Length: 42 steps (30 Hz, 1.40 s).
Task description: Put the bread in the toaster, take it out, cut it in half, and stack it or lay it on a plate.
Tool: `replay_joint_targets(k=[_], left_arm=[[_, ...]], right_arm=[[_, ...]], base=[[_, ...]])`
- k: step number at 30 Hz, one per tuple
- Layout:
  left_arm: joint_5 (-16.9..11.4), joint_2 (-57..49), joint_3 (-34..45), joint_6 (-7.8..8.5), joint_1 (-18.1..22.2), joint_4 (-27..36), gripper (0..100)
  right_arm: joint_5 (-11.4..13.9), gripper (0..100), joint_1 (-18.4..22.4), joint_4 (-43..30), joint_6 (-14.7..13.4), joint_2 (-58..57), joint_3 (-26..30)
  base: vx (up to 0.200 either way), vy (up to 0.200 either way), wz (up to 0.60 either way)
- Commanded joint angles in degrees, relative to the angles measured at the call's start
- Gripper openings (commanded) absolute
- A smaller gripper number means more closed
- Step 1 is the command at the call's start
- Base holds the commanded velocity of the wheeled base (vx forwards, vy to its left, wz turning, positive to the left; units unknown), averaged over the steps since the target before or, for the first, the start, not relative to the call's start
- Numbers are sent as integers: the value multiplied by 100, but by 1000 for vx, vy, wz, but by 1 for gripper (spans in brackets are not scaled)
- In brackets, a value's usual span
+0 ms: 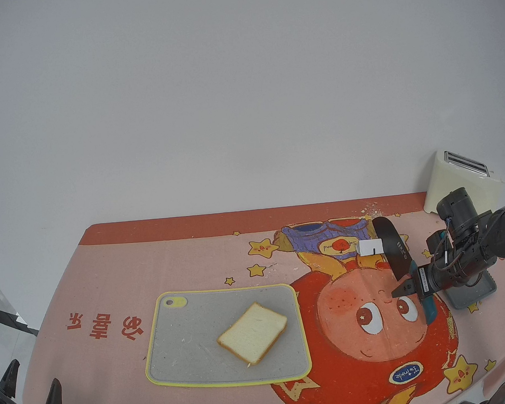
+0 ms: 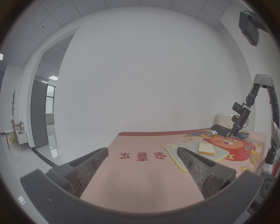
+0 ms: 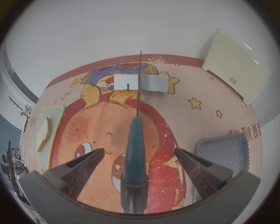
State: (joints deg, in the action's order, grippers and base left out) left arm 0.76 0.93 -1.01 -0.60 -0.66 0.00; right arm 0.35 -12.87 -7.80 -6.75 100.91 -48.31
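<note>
The bread slice (image 1: 252, 333) is lying flat on the gray cutting board (image 1: 187, 349), whole and not cut. It looks like the cutting step is just starting. Well off to the right of the board, the right tool (image 3: 138, 151) is sitting around the blue handle of the knife (image 1: 392, 248). Its fingers are spread wide and are not squeezing. Next it is going to need to pinch the handle tight, lift the knife, and carry it over to the board. The left tool (image 2: 142, 150) is hanging spread open, off the board's left side.
</note>
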Motion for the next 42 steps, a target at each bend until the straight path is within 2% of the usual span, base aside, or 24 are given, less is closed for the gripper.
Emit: replay_joint_targets(k=[1,8,14,28,33,36,42], left_arm=[[4,-31,101,-2,4,0,100],[4,-31,101,-2,4,0,100],[4,-31,101,-2,4,0,100],[4,-31,101,-2,-4,0,100],[4,-31,101,-2,4,0,100],[4,-31,101,-2,4,0,100],[4,-31,101,-2,4,-9,100]], right_arm=[[0,100,13,367,-1,174,191],[-97,100,-101,411,-1,201,191],[-501,100,-128,420,25,183,155],[-607,100,-339,411,34,34,261],[-615,100,-347,411,16,69,278],[-747,100,-347,420,7,78,278],[-756,100,-347,411,7,86,287]], base=[[0,0,0],[0,0,0],[0,0,0],[0,0,0],[0,0,0],[0,0,0],[0,0,0]])
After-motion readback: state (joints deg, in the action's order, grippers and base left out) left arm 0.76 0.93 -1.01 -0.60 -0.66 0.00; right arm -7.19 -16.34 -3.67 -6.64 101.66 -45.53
